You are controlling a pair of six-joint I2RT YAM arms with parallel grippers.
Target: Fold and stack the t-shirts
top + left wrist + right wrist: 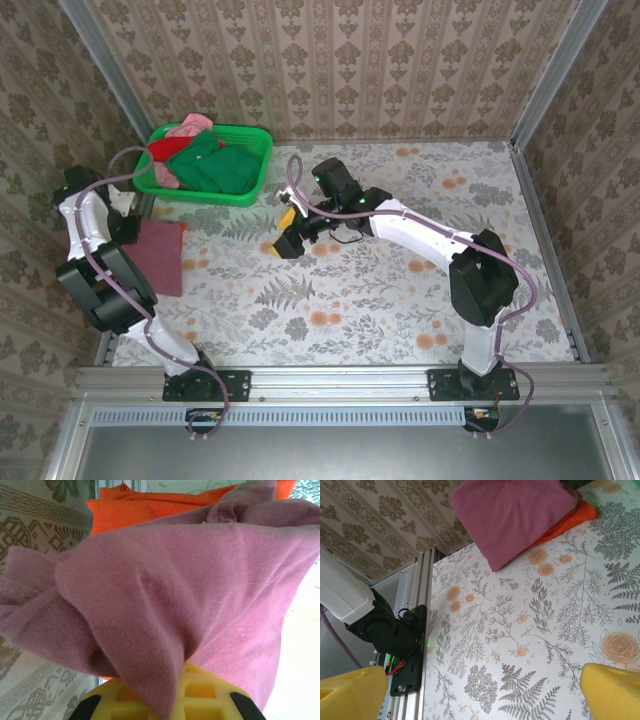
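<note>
Yellow-fingered left hand [167, 700] clenched on bunched maroon t-shirt [175, 590], over orange-red t-shirt [150, 505] — right hand [480, 692] released wide above counter [520, 630], well apart.

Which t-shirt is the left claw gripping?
The maroon t-shirt, lying on the orange-red t-shirt; the left claw is shut on its cloth. The other shirts sit piled in the green basket.
</note>
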